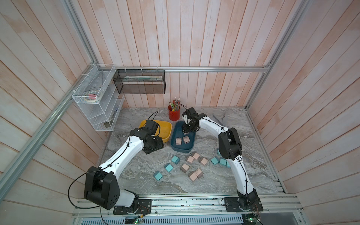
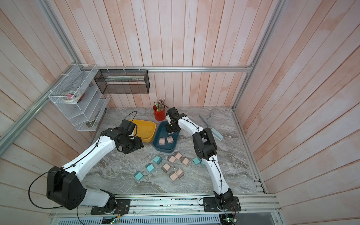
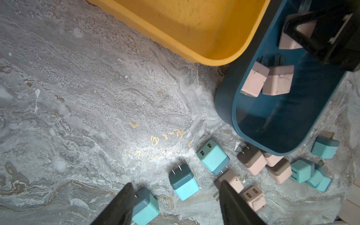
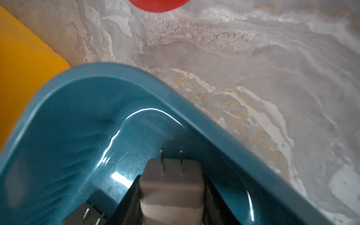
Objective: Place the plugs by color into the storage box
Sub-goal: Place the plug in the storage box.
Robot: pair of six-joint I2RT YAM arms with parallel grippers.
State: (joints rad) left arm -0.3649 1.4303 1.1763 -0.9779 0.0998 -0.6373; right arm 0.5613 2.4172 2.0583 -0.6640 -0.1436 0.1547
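- In both top views the right gripper (image 1: pixel 186 132) reaches down into the far end of the dark blue oval plastic tray (image 1: pixel 182 149). Its own black body mostly hides what it carries.
- Two pink cube-shaped plugs (image 1: pixel 178 140) lie side by side on that tray's floor, nearer the robot.
- The left gripper (image 1: pixel 153 147) hovers beside the yellow plastic tray (image 1: pixel 165 127), above the grey marbled tabletop (image 1: pixel 136 175). Its jaws cannot be made out from up here.
- Teal cube-shaped plugs (image 2: pixel 150 167) and more pink ones (image 2: pixel 172 159) lie scattered on the tabletop near the blue tray. A red metal cup of pencils (image 2: pixel 160 115) stands behind the trays.
- In the left wrist view the left gripper's two dark fingers (image 3: pixel 124 204) stand well apart with nothing between them. One teal plug (image 3: pixel 184 183) lies on the table beyond the gap.
- The same view shows the right gripper (image 3: pixel 303 33) over the blue tray (image 3: pixel 226 101), clamped on the held pink plug (image 3: pixel 287 41).
- In the right wrist view the held pink plug (image 4: pixel 171 183) sits pinched between the fingers (image 4: pixel 212 196). Its grey-brown face and two metal prongs point towards the tray's far end, inside the tray's walls (image 4: pixel 136 72). Whether it touches the floor cannot be told.
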